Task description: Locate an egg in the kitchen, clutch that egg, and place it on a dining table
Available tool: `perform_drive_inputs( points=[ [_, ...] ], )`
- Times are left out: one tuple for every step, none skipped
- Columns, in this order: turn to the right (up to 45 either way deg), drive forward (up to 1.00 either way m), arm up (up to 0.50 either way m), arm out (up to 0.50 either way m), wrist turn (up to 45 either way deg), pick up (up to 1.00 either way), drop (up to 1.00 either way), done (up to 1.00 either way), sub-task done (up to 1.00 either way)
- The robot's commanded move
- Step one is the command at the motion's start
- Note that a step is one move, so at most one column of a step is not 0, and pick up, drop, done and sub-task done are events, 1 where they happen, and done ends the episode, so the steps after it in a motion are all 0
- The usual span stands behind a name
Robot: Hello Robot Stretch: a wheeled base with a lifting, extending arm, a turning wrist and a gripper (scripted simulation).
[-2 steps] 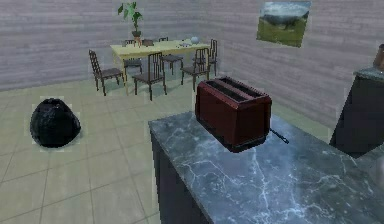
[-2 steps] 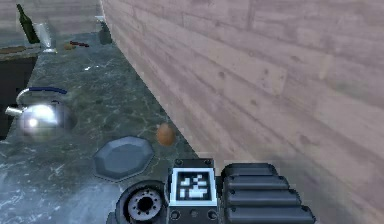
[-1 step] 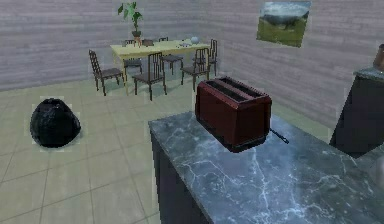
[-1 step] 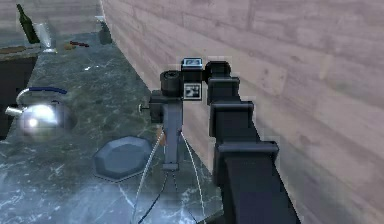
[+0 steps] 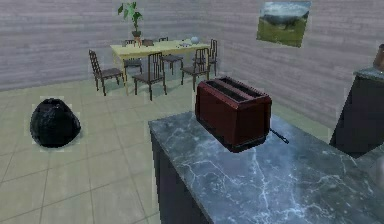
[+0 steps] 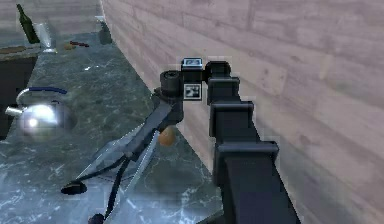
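Note:
A small brown egg-shaped blob shows beside the gripper's dark body over the dark marble counter in the arm side view. The arm rises from the bottom edge, and the gripper points down and to the left with its thin fingers over the countertop. I cannot tell whether it holds anything. In the forward view a yellow dining table with several small items on it stands at the far side of the room, ringed by dark chairs.
A red toaster stands on the marble counter close ahead. A black bag lies on the tiled floor. A plant stands behind the table. A silver kettle and a dark bottle stand on the counter; a plank wall runs beside the arm.

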Motion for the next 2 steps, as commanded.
perform_drive_inputs(
  points=[
    [0.0,0.0,0.0,0.0,45.0,0.0,0.0,0.0,0.0],
    [0.0,0.0,0.0,0.0,45.0,0.0,0.0,0.0,0.0]
  ],
)
